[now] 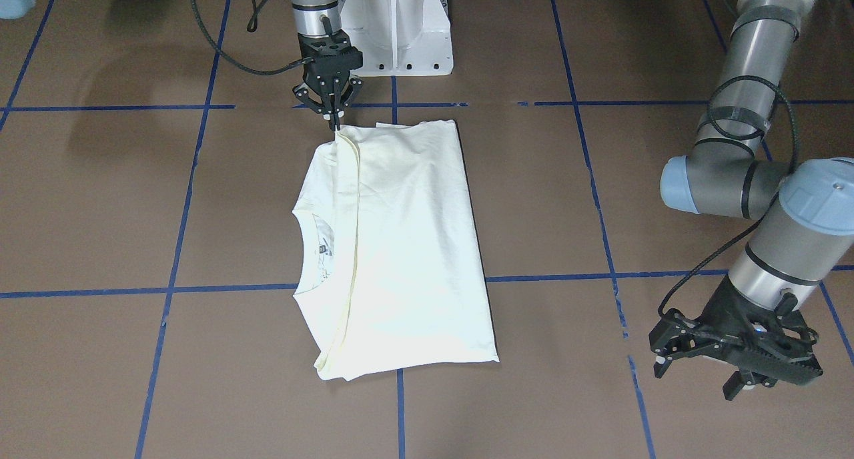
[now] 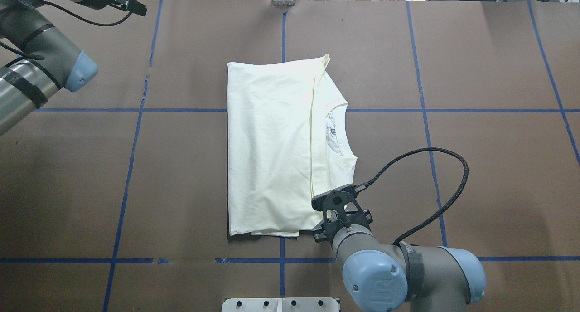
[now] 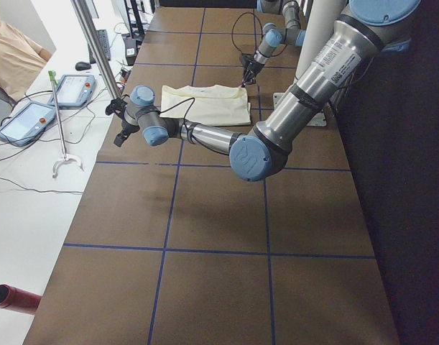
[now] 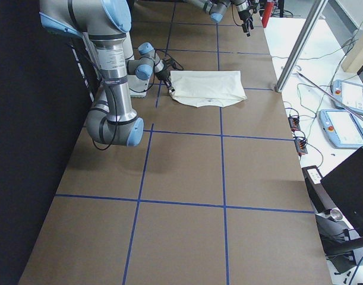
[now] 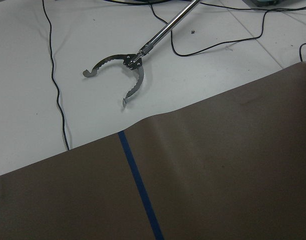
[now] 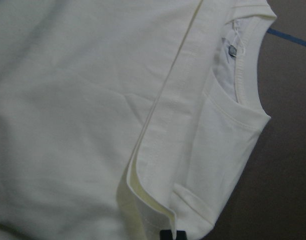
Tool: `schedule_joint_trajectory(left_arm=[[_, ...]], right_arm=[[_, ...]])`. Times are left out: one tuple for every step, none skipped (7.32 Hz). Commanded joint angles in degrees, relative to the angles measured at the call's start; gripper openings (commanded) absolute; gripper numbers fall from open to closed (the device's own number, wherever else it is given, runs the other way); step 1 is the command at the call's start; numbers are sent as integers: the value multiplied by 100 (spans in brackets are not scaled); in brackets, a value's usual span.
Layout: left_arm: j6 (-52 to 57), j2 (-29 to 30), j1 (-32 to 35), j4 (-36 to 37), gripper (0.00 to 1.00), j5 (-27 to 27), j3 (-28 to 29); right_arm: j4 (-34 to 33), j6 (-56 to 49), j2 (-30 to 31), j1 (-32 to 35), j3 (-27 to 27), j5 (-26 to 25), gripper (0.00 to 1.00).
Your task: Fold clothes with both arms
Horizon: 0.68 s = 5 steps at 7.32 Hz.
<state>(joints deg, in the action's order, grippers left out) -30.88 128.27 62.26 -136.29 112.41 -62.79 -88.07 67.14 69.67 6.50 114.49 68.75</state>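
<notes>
The cream-white shirt point(image 1: 407, 245) lies folded on the brown table, plain reverse up, with the neck opening and label at one side point(image 2: 335, 130). No print shows. My right gripper point(image 1: 331, 122) is shut on the hem corner of the folded-over layer, at the shirt's edge nearest the robot, and lifts it slightly. The right wrist view shows that hem point(image 6: 158, 145) running down to the dark fingertips point(image 6: 172, 235). My left gripper point(image 1: 694, 379) is open and empty, well off to the side near the table's far edge point(image 2: 133, 8), away from the shirt.
The white pedestal base point(image 1: 397, 25) stands just behind the right gripper. Blue tape lines point(image 2: 281, 260) grid the table. Past the far edge is a white bench with a metal grabber tool point(image 5: 125, 75), cables and tablets point(image 3: 25, 122). A person point(image 3: 11, 50) sits there.
</notes>
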Motion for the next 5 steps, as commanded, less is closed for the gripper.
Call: schedule_joint_trajectory(left_arm=[[3, -4, -47, -2, 100, 0, 4], [3, -4, -56, -3, 100, 0, 4], [3, -12, -56, -3, 100, 0, 4], [3, -4, -64, -3, 100, 0, 4], [3, -4, -73, -3, 100, 0, 4]], right_arm=[[9, 1427, 353, -157, 65, -29, 0], [9, 1947, 354, -245, 65, -116, 0], [9, 2265, 354, -324, 82, -151, 4], [9, 2608, 337, -421, 82, -274, 32], [9, 2594, 302, -422, 126, -310, 99]])
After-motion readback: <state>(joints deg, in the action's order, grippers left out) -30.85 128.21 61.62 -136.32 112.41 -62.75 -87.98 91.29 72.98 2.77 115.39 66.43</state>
